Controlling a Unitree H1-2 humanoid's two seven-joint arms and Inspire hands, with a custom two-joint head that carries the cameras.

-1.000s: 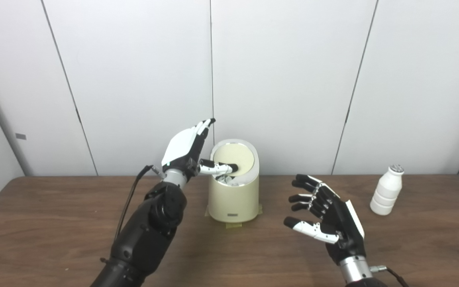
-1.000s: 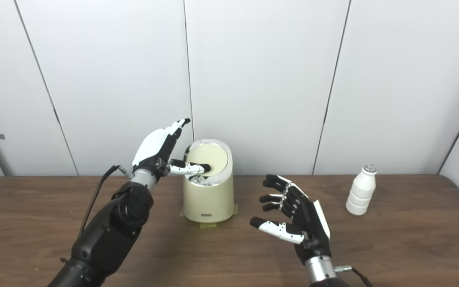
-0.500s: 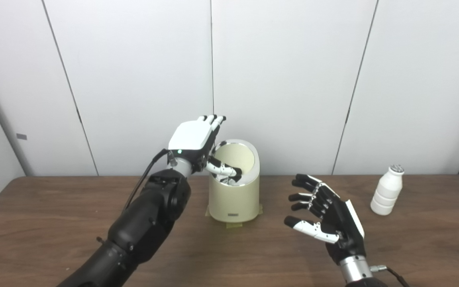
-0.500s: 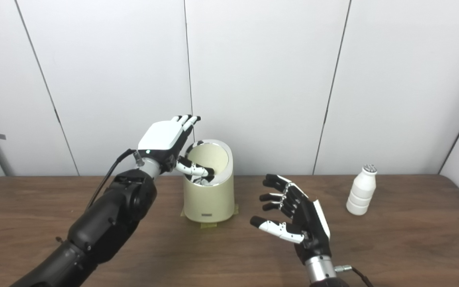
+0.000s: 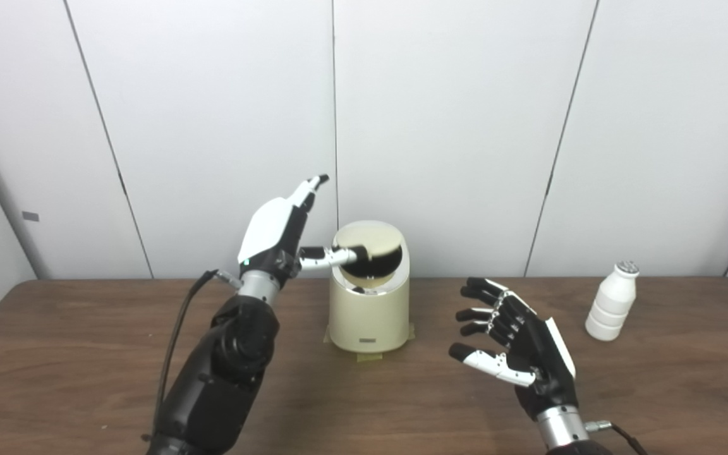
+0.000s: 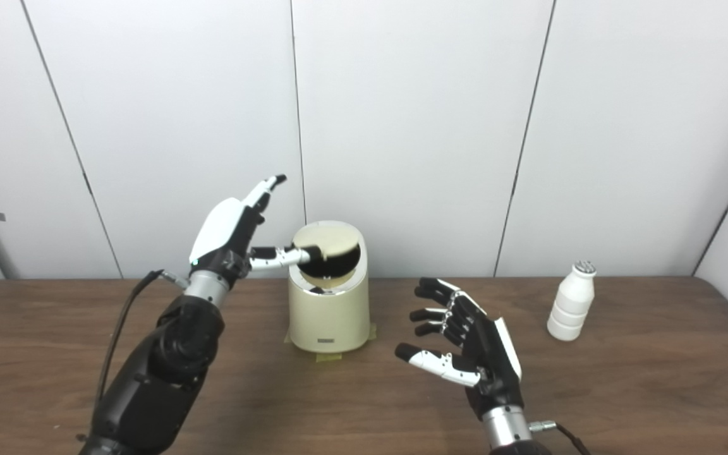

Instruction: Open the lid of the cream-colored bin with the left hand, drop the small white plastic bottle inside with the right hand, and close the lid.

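Note:
The cream-colored bin (image 5: pixel 369 316) stands on the brown table at the back centre. Its round swing lid (image 5: pixel 367 241) is tilted, and a dark gap shows along its lower front edge. My left hand (image 5: pixel 275 234) is raised just left of the bin, fingers pointing up and close together. Its thumb reaches sideways and touches the lid's left edge. My right hand (image 5: pixel 515 344) hovers open, palm toward the bin, on the bin's right and nearer to me, holding nothing. The small white plastic bottle (image 5: pixel 612 302) stands upright at the far right, well apart from both hands.
The table (image 5: pixel 86 354) runs the full width, with a white panelled wall close behind the bin. Strips of tape (image 5: pixel 370 356) show under the bin's base. A black cable hangs from my left wrist.
My left hand has risen and moved a little to the left, its thumb leaving the bin's opening for the lid's edge. The lid has swung back up partway. The right hand has barely moved.

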